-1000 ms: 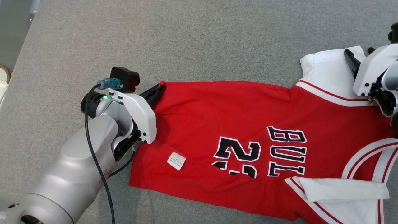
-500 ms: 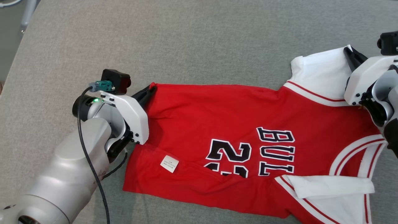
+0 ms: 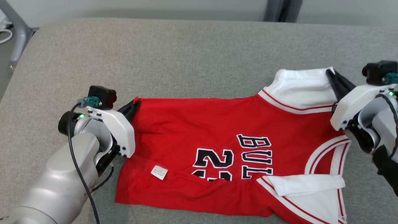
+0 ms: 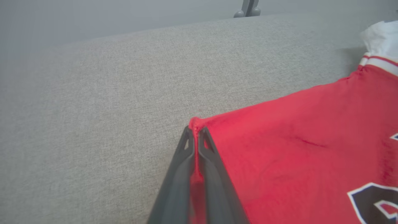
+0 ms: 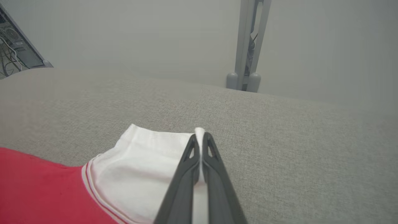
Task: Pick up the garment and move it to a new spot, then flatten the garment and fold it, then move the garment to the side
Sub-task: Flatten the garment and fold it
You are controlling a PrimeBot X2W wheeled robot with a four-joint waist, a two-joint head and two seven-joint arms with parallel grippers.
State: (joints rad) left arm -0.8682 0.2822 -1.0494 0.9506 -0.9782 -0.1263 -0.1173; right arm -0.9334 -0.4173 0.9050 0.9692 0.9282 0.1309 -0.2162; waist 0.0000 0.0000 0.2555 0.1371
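**Gripped at two corners, partly lifted off the worktop**

Counted one jersey (image 3: 202, 130), red with white trim and black lettering. Found it spread on the grey worktop (image 3: 186, 56), hem to the left and collar end to the right in the head view. Counted two white sleeves: the far sleeve (image 3: 301, 87) open, the near sleeve (image 3: 307, 183) folded back over the chest. Counted one label (image 3: 159, 172), white, near the hem. Counted two pincers.

Found the left pincer (image 3: 134, 101) clenched on the far hem corner, red cloth pinched between its fingertips. Found the right pincer (image 3: 329, 73) clenched on the outer edge of the far sleeve, white cloth showing between the tips.

Compared with a second before: found the right pincer changed from spread wide at that sleeve to closed on it, and the left grip unchanged. Noted the head camera tilted up, taking in the worktop's far edge.
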